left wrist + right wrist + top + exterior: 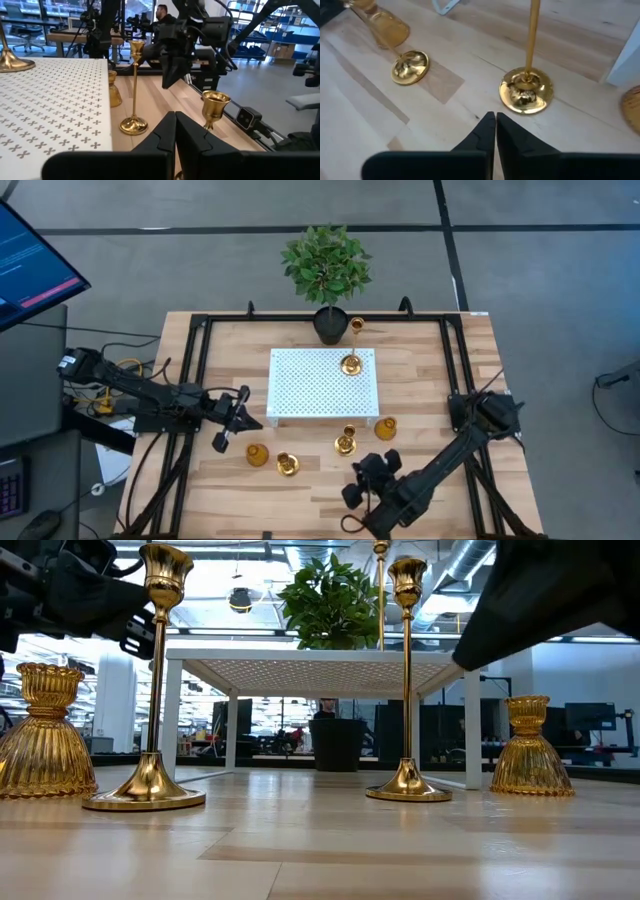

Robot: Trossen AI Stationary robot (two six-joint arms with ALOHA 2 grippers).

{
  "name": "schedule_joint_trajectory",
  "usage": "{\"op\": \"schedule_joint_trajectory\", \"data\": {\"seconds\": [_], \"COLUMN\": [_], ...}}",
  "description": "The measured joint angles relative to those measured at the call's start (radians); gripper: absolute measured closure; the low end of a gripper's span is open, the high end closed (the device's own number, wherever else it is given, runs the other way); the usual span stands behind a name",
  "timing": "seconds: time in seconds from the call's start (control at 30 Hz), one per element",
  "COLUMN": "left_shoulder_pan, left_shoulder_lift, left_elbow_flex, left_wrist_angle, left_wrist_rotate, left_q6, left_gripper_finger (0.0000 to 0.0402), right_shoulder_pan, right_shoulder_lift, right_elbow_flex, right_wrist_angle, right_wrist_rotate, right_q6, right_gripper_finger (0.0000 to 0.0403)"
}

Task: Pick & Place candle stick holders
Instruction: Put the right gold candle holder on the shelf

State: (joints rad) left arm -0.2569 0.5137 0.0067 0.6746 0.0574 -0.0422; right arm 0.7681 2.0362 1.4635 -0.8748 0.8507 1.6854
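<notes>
Nearest the low camera, a tall holder stands on its round base on the front boards, with a ribbed short holder just beside it at the picture's edge, part cut off.

The right gripper hangs over the front of the table, fingers pressed together and holding nothing. Ahead of it in its wrist view stands a second tall holder, base flat on the wood and cup out of frame; the first tall holder's base lies farther off. A second short holder sits just beside the white perforated tray's front right corner, only its rim showing in the right wrist view.

The left gripper floats off the tray's left front corner, its fingers likewise shut and empty, well clear of the holders.

A third tall holder stands on the tray near its back right corner; in the low view only its stem shows above the tray top. Bare boards lie open along the front edge and on the table's right side. The potted plant sits at the back edge, touching nothing gold. The right arm blocks the low view's upper right corner.
</notes>
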Motion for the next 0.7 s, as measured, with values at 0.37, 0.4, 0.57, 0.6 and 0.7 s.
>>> {"op": "schedule_joint_trajectory", "data": {"seconds": [0.37, 0.4, 0.57, 0.6, 0.7], "left_shoulder_pan": [0.0, 0.0, 0.0, 0.0, 0.0], "left_shoulder_lift": [0.001, 0.001, 0.001, 0.001, 0.001], "left_elbow_flex": [0.0, 0.0, 0.0, 0.0, 0.0], "left_wrist_angle": [-0.001, -0.001, -0.001, -0.001, -0.001], "left_wrist_rotate": [0.0, 0.0, 0.0, 0.0, 0.0], "left_q6": [0.0, 0.0, 0.0, 0.0, 0.0], "left_gripper_finger": [0.0394, 0.0394, 0.0394, 0.0394, 0.0394], "right_shoulder_pan": [-0.115, -0.124, -0.146, -0.143, -0.127], "right_shoulder_lift": [0.0, 0.0, 0.0, 0.0, 0.0], "right_elbow_flex": [0.002, 0.002, 0.002, 0.002, 0.002], "right_wrist_angle": [0.215, 0.225, 0.203, 0.187, 0.119], "right_wrist_rotate": [-0.31, -0.318, -0.242, -0.199, -0.123], "right_q6": [-0.39, -0.401, -0.307, -0.279, -0.184], "right_gripper_finger": [0.0402, 0.0402, 0.0403, 0.0403, 0.0403]}}
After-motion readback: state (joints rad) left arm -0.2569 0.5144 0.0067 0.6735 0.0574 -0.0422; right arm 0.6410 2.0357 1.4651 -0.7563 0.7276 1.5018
